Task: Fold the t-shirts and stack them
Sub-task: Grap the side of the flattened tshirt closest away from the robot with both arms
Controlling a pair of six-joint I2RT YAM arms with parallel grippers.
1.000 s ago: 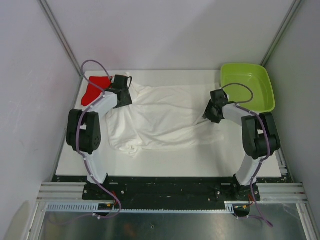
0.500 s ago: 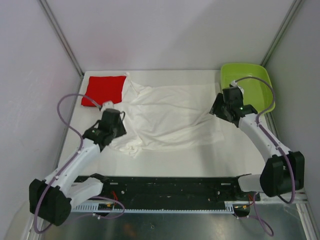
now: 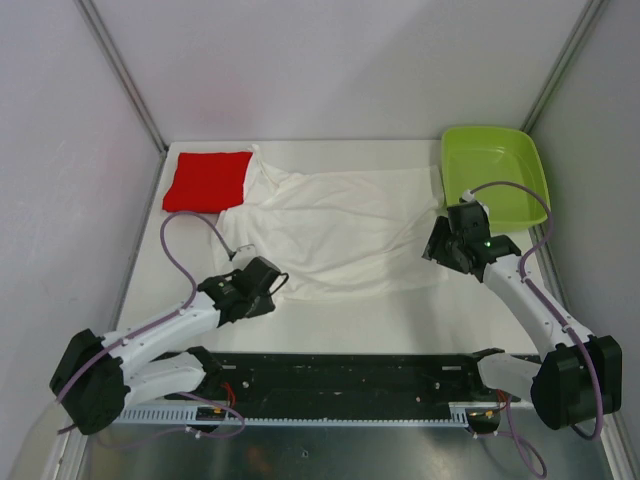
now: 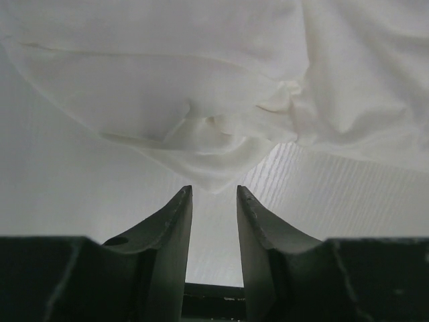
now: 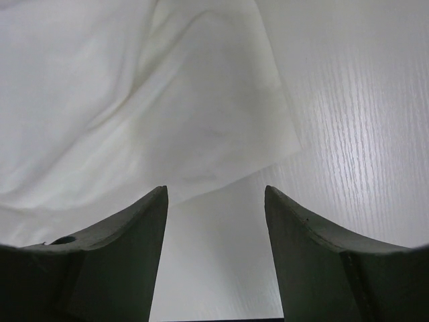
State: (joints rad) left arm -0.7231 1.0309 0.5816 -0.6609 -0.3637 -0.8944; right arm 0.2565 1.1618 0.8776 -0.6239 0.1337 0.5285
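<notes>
left wrist, white t-shirt [image 4: 201, 127] bunched just ahead of released left hand [image 4: 214, 190], right hand [image 5: 214, 190] released near its corner

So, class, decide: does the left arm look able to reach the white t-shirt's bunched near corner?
Probably yes: the left gripper, jaws apart, faces the bunched edge of the white t-shirt, with only bare table between them.

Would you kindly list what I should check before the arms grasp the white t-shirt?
1. The left gripper is empty, jaws apart: ok.
2. The right gripper is empty, jaws wide apart: ok.
3. The white t-shirt is spread smooth: not ok; its near left hem is bunched.
4. A cloth edge lies just ahead of each gripper: ok.
5. The red t-shirt is folded, at the far left corner: ok.
</notes>
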